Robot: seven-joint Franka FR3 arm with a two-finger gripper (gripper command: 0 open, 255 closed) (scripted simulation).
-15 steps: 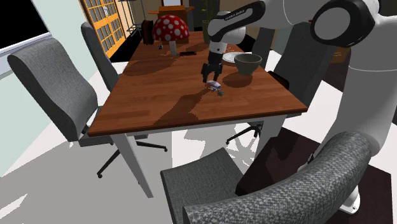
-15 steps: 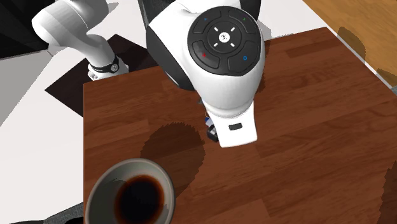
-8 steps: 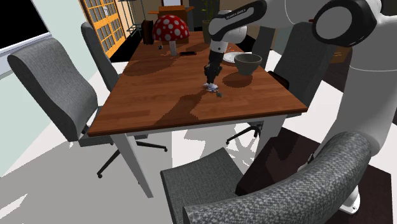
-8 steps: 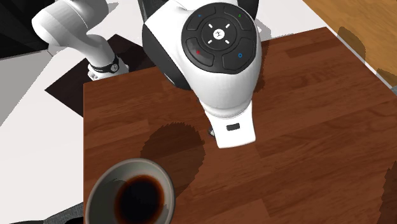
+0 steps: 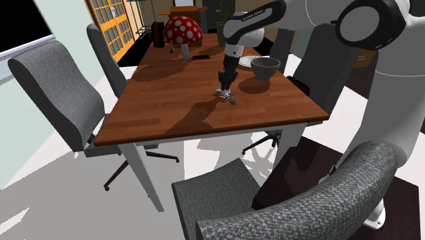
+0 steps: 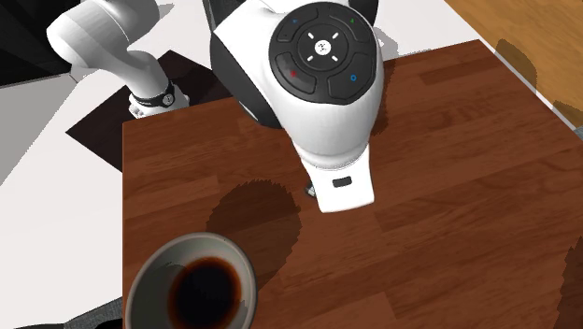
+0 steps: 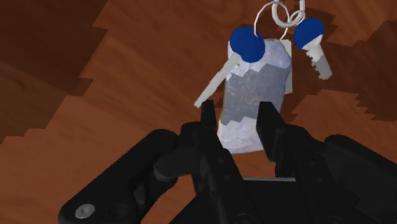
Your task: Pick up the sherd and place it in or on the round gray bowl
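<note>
Wrist view: claw (image 7: 236, 112) clasps pale grey sherd (image 7: 257, 83), blue-headed keys (image 7: 310, 35) overlapping its far end; best lift straight off tabletop (image 7: 127, 70), shedding keys, then cross to bowl (image 6: 140, 280).

Bright, even light fr. above; arm (image 5: 395, 88) throws dark shadows across tabletop (image 5: 163, 88) (stair-stepped edges in wrist view); bowl (image 6: 140, 280) v. dark inside.
</note>
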